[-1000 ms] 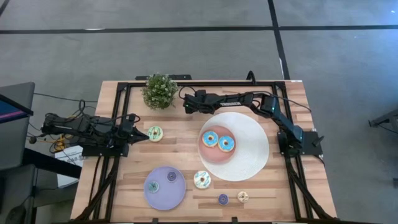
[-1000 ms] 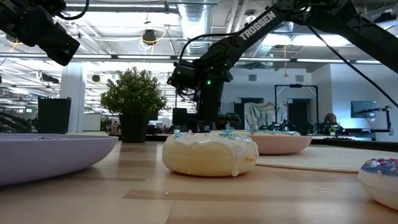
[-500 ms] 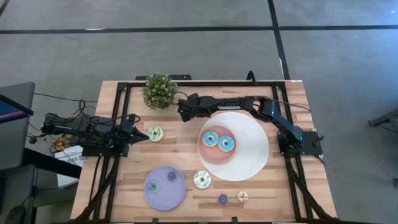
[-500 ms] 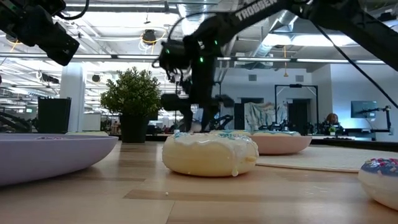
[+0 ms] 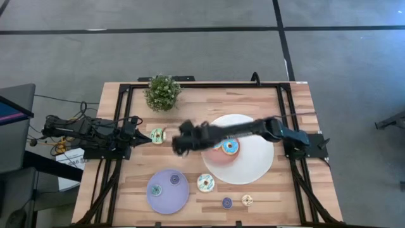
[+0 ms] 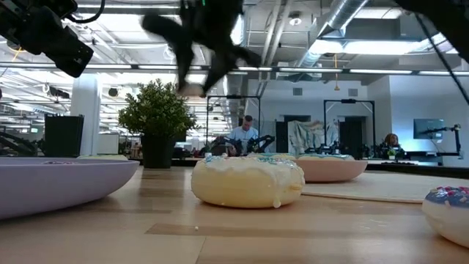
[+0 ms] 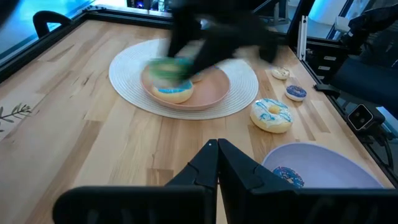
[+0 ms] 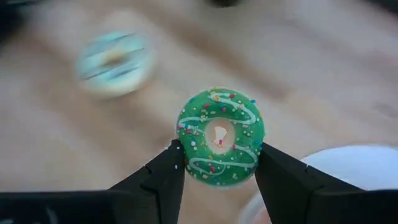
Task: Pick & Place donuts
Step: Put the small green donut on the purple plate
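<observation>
My right gripper [image 5: 179,140] hangs above the table's middle, shut on a green-iced donut [image 8: 219,146]. My left gripper [image 5: 144,137] waits shut at the table's left, next to a pale-green donut [image 5: 157,135] that lies flat on the wood. A blue-iced donut [image 5: 229,147] lies on the pink plate [image 5: 215,159]; my right arm covers part of that plate. A teal-and-white donut [image 5: 205,183] lies on the wood nearer the front. Two tiny donuts [image 5: 155,189] lie on the lavender plate [image 5: 168,199]. A tiny purple donut [image 5: 226,202] and a tan one [image 5: 247,200] lie near the front edge. My right gripper pinches the green donut between its two fingers, one on each opposite side of its outer rim [image 8: 183,155]. The fingers [image 8: 277,171] slant down from above. The donut is lifted clear of the table, its iced face turned toward the wrist.
A potted plant [image 5: 162,92] stands at the far left. A white round mat [image 5: 256,161] lies under the pink plate. A black frame [image 5: 120,114] runs along the table's edges. Bare wood lies between the pale-green donut and the mat.
My right gripper has swung fast from the far side beside the plant toward the near edge and a little to the left, rising as it went and rolling its wrist. It now shows blurred over the table's middle.
</observation>
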`<state>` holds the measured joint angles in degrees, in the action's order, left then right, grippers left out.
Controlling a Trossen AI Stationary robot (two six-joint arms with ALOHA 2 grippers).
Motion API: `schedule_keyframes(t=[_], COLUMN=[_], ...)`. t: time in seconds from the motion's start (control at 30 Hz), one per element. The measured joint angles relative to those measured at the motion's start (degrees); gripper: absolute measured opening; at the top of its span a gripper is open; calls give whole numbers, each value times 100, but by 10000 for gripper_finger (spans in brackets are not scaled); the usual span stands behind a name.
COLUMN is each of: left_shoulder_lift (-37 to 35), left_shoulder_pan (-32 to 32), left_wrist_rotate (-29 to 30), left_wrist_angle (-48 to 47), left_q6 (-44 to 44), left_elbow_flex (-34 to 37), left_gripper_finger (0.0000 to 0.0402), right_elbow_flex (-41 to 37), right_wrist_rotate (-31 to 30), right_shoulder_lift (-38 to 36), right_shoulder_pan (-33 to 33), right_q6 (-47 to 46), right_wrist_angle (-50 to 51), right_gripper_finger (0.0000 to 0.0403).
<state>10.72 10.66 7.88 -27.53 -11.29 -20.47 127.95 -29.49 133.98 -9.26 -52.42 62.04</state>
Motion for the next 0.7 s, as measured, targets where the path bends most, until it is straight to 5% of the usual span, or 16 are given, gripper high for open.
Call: schedule_keyframes(t=[0.4, 0.7], left_shoulder_lift=[-1, -1], left_shoulder_pan=[0, 0], left_wrist_rotate=[-3, -157], left_wrist_angle=[-1, -3], left_q6=[4, 9], left_elbow_flex=[0, 0], left_gripper_finger=[0, 0], right_elbow_flex=[-130, -416], right_wrist_rotate=[357, 584], right_shoulder_lift=[28, 334], right_shoulder_pan=[-1438, -1290], right_q6=[1246, 1649], right_wrist_angle=[-1992, -3487], right_gripper_finger=[173, 166])
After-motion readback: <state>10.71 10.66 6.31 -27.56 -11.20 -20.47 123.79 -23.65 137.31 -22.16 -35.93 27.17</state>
